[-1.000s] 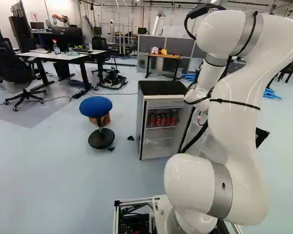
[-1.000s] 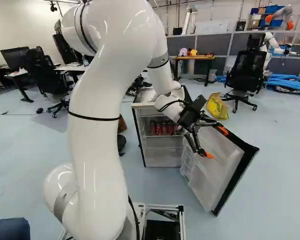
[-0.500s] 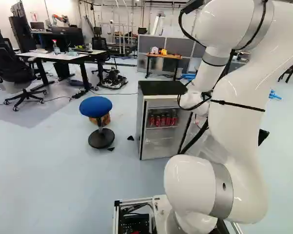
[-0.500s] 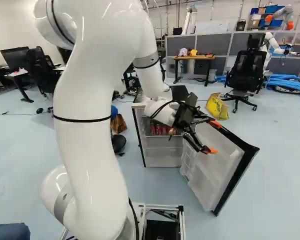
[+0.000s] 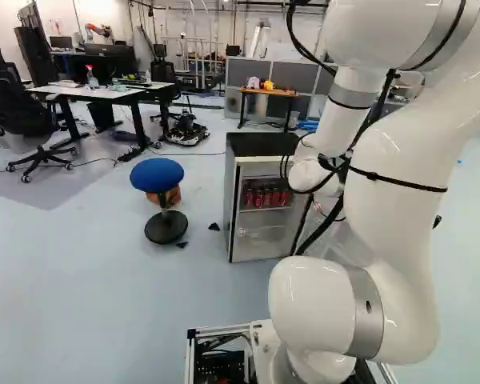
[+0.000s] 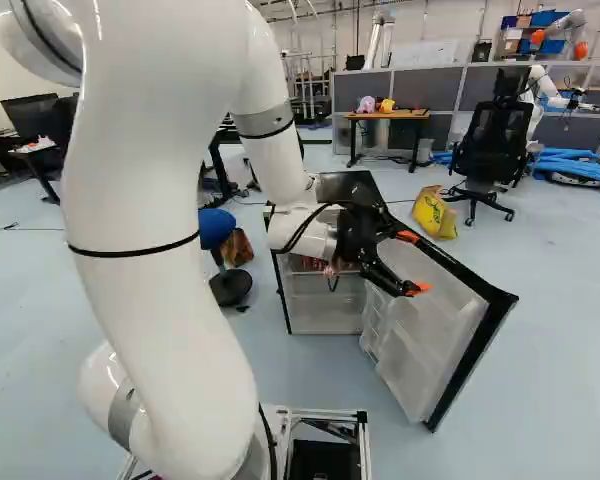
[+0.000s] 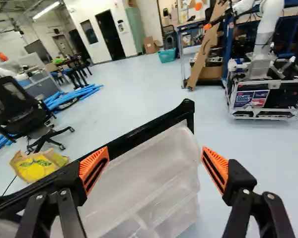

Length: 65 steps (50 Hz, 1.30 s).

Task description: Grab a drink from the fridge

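Shifted leftward in both base views since the earlier frames: wrist of glossy white jointed arm (image 5: 408,184), with black two-fingered gripper (image 7: 155,153); base unmoved. Gripper spread wide, nothing held, aimed toward two o'clock (twelve being straight ahead of the base). Just ahead of it: open fridge door (image 6: 420,340), translucent white lining, black rim. Row of red cylindrical cans (image 5: 266,197), upright: at ten o'clock from the gripper, inside compact white-and-black fridge (image 5: 264,144). Likely next requirement: anticlockwise turn toward ten, clear of the door, fingers level, either side of one vertical long axis. Under the cans: thin pale shelf (image 5: 264,210). Around: smooth pale blue-grey floor (image 5: 128,296); round blue-topped stool (image 5: 156,174), eleven o'clock. Farthest: wooden-topped bench (image 6: 390,115) and grey partition panels (image 6: 485,90), twelve to one.
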{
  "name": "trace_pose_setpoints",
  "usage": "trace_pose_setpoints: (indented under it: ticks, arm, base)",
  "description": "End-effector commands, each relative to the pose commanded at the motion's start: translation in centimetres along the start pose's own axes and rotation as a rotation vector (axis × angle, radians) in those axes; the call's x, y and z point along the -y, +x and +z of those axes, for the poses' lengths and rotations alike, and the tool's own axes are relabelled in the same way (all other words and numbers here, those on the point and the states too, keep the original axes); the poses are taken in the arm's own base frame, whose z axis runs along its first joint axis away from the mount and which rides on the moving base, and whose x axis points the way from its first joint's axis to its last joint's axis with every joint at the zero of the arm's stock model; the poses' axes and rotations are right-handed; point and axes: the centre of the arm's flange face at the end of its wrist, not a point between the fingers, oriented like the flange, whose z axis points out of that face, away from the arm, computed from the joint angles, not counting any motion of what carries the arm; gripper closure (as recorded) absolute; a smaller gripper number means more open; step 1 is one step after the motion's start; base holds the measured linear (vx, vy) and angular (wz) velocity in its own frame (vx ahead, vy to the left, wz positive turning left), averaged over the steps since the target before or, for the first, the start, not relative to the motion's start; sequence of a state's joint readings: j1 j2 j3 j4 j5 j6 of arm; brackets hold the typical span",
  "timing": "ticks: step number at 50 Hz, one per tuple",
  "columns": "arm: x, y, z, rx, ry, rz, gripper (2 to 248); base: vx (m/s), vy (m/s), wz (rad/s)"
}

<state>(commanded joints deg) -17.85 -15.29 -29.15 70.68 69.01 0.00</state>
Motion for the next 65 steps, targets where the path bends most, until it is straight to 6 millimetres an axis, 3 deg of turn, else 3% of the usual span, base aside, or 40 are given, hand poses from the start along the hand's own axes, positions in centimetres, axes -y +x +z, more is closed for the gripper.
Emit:
trace_pose_setpoints:
  ticks: [29,65]
  arm:
    - [-2.5,0.5,-2.7,0.014,0.281,-0.133,3]
    - [-0.1,-0.2,-4.0,0.023,0.630,-0.271,3]
  base:
    - [0.000,0.000,0.000]
    - [0.000,0.000,0.000]
